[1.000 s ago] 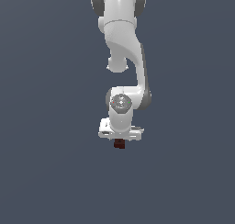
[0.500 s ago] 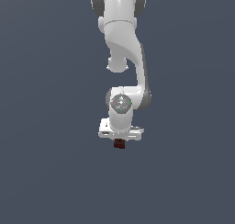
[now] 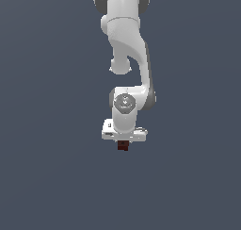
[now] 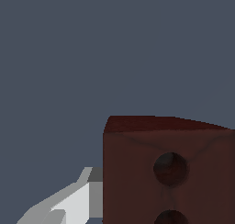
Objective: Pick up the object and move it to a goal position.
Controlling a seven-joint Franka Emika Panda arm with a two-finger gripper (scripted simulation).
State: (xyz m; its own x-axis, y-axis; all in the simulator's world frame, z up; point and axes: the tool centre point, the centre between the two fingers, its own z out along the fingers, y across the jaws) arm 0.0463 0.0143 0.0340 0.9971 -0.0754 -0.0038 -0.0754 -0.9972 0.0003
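Exterior view: white jointed robot arm [image 3: 126, 45] hangs straight down against a plain slate-grey backdrop, ending in the white gripper [image 3: 124, 143]. A small dark reddish-brown rectangular block [image 3: 123, 146] sits directly under the gripper body, touching it and poking out below, clearly narrower than the gripper's white crossbar. Finger detail is too small to resolve from here, and no bench surface can be told apart from the backdrop.

Wrist view fills in the close-up: the block [image 4: 167, 170] takes up a big part of the frame, right against the camera side of the gripper. One light-grey finger [image 4: 69, 202] lies flush along one side face of the block; the opposite finger is out of frame. So the gripper reads as closed down to block width and holding the block, though only one contact is actually visible.

Block appearance: matte, deep maroon-brown, sharp edges, a slightly brighter red top face. The facing side has two round dark recesses in a line, the farther one cut off by the frame edge. Faint diagonal creases run from the corners toward the first recess.
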